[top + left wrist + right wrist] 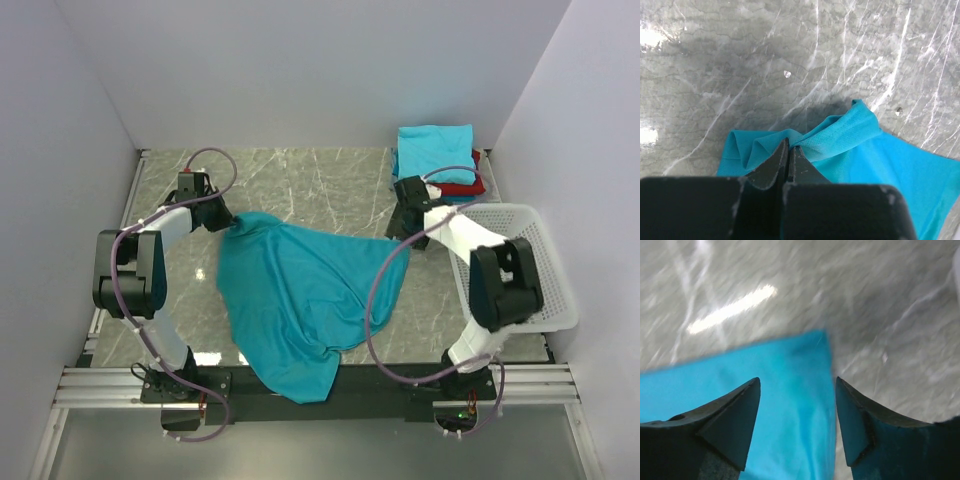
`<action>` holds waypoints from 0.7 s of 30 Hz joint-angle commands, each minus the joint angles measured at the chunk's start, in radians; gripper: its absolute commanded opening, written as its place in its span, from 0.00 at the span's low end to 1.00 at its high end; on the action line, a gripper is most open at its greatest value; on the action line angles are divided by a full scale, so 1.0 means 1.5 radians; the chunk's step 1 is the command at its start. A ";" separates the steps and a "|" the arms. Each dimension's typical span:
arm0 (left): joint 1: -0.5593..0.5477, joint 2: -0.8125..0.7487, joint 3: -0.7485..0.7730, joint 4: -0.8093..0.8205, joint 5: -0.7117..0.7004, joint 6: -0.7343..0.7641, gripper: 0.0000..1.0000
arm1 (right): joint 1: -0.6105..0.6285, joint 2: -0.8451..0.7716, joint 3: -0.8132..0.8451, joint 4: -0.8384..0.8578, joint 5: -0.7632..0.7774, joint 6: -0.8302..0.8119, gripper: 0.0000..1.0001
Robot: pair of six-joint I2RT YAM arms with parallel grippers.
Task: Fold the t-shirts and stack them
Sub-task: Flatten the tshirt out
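A teal t-shirt lies spread and rumpled across the middle of the marble table, its lower part hanging over the near edge. My left gripper is shut on the shirt's upper left corner; in the left wrist view the closed jaws pinch a bunched fold of teal cloth. My right gripper is open above the shirt's right corner; the right wrist view shows the teal cloth between the spread fingertips. A stack of folded shirts, teal on top with red under it, sits at the back right.
A white lattice basket stands at the right edge, beside the right arm. Bare marble lies behind the shirt. White walls enclose the table on three sides.
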 commanded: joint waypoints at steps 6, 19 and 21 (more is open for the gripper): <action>-0.001 -0.035 -0.005 0.007 -0.005 -0.001 0.00 | -0.016 0.137 0.111 -0.026 0.099 0.021 0.61; -0.001 -0.059 -0.035 0.010 -0.014 -0.004 0.00 | -0.019 0.131 0.044 0.001 0.068 0.028 0.46; -0.001 -0.062 -0.038 0.007 -0.015 -0.003 0.00 | -0.019 0.130 0.043 0.005 0.068 0.030 0.42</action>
